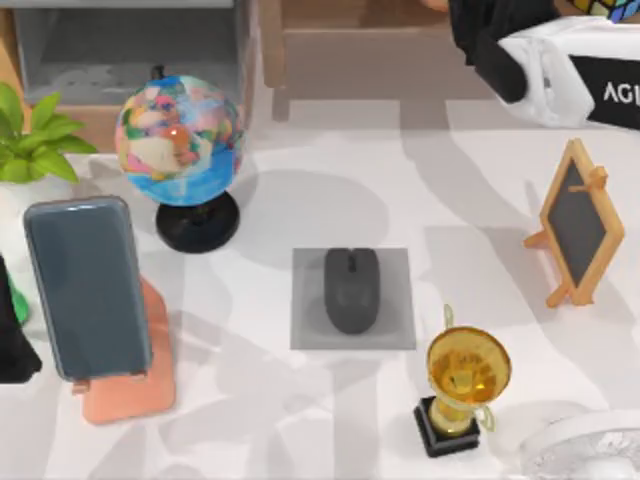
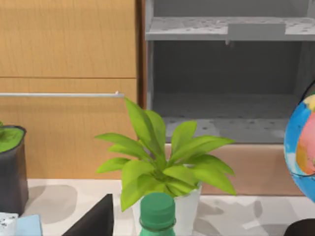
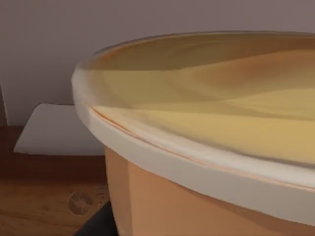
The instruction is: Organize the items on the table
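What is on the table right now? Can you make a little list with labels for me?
Mouse: small oval dark-grey computer mouse, lying on a flat grey square mat mid-table.
Phone: flat blue-grey smartphone, leaning on a salmon-pink stand at the left.
Globe: colourful globe on a black base, behind the phone.
Plant: leafy green plant in a white pot, far left.
Trophy: golden trophy cup on a black base, right of the mat.
Chalkboard: small wooden-framed chalkboard, right side.
Right arm: white arm, top right corner.
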Controlling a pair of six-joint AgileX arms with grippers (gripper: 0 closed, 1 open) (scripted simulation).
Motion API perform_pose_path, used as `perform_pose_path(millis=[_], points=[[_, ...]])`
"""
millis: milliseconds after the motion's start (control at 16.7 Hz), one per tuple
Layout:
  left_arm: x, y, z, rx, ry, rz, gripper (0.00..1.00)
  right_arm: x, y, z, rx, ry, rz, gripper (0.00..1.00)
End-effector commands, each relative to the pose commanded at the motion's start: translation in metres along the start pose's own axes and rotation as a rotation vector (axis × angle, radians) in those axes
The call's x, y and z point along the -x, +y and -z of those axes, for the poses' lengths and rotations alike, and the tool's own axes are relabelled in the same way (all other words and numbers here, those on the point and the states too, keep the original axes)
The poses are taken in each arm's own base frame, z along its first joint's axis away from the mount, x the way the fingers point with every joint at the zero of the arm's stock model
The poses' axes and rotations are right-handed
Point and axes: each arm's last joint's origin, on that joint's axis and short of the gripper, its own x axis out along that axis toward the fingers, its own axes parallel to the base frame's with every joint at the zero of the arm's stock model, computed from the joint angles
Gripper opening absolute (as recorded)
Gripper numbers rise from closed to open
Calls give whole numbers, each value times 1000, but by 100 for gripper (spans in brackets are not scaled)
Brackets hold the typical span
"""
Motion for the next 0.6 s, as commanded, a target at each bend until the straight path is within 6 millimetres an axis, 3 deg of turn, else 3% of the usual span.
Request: perform_pose_path(millis=[420, 600], points=[[0, 0, 0, 0, 0, 0, 100, 1, -2, -9, -10, -21, 3, 0], [0, 0, 0, 0, 0, 0, 100, 0, 0, -2, -2, -3, 0, 0]])
